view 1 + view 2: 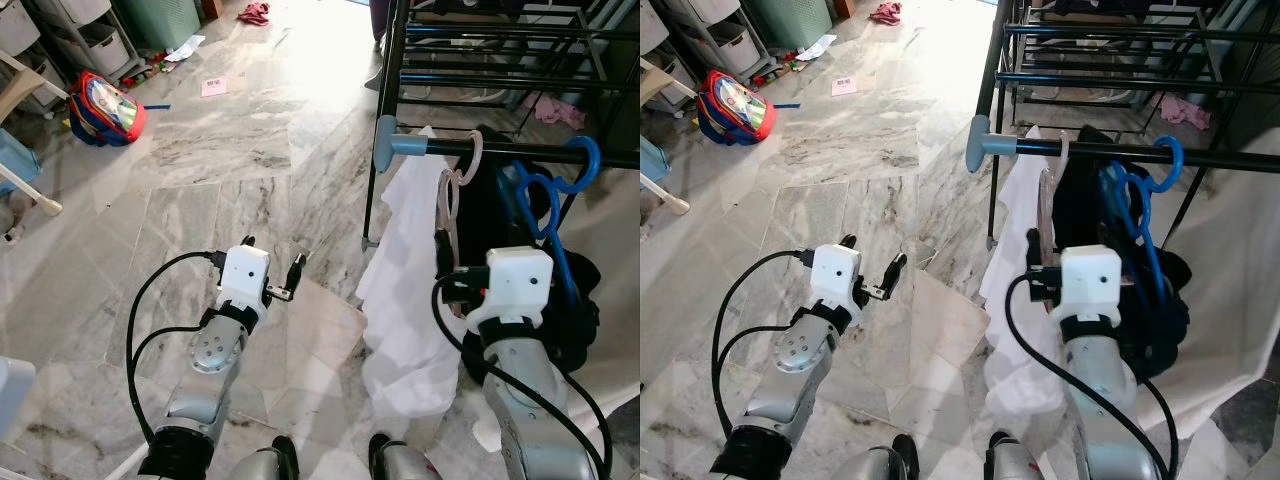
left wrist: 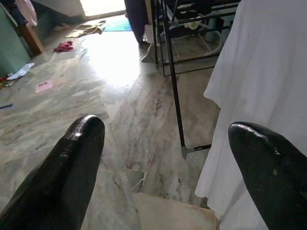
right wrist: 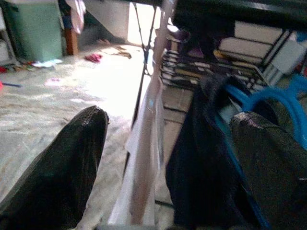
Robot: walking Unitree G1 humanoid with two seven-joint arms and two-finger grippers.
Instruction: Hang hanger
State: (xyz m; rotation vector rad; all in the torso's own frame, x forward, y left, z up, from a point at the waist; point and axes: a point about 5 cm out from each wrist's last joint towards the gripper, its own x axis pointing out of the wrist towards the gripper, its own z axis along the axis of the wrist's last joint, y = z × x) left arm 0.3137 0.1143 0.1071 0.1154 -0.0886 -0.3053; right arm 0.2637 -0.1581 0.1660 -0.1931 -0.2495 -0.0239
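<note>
A: What hangs on the black metal clothes rail (image 1: 520, 152)?

B: A blue plastic hanger (image 1: 552, 205) hooked over it, a pale beige hanger (image 1: 452, 185) beside that, and dark clothing (image 1: 490, 210) between them. A white sheet (image 1: 405, 290) drapes below.

A: And the arms?

B: The left gripper (image 1: 272, 262) hovers over the grey marble floor (image 1: 230, 140), fingers apart. The right arm's white wrist housing (image 1: 518, 283) sits just before the garments.

A: Anything else?

B: A red and blue backpack (image 1: 105, 108) lies far left.

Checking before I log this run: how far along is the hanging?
Done: blue hanger and white hanger hook over the rail, with garments. In hand: nothing; right end effector is open by the clothes, left end effector open over floor. Left: apparently only withdrawing.
</note>
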